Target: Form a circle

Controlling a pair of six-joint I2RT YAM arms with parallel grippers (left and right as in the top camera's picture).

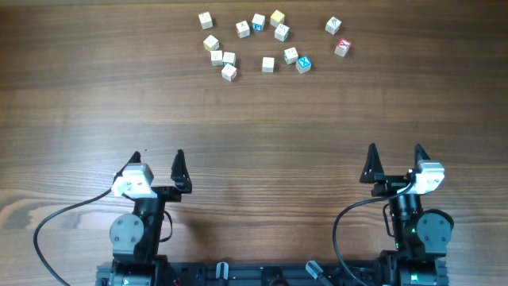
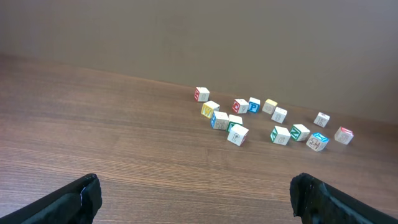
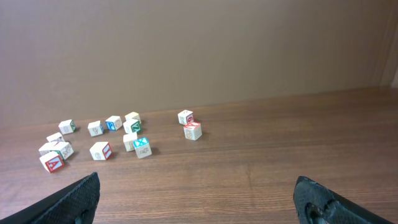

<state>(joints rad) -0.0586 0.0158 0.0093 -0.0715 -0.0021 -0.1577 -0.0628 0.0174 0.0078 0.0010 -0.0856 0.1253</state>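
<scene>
Several small pale wooden letter cubes [image 1: 268,63] lie loose and scattered along the far side of the table; no circle of them shows in any view. One cube has a blue top [image 1: 303,63] [image 3: 142,147], and a red-faced one [image 1: 342,47] sits at the right end. My left gripper [image 1: 158,156] [image 2: 196,186] and right gripper [image 1: 395,151] [image 3: 198,183] both rest near the table's front edge, far from the cubes. Each stands wide open with only bare wood between its fingers.
The wooden table [image 1: 254,119] stretches between the grippers and the cubes. Black cables [image 1: 55,226] loop beside each arm base at the front. A plain wall rises behind the cubes in both wrist views.
</scene>
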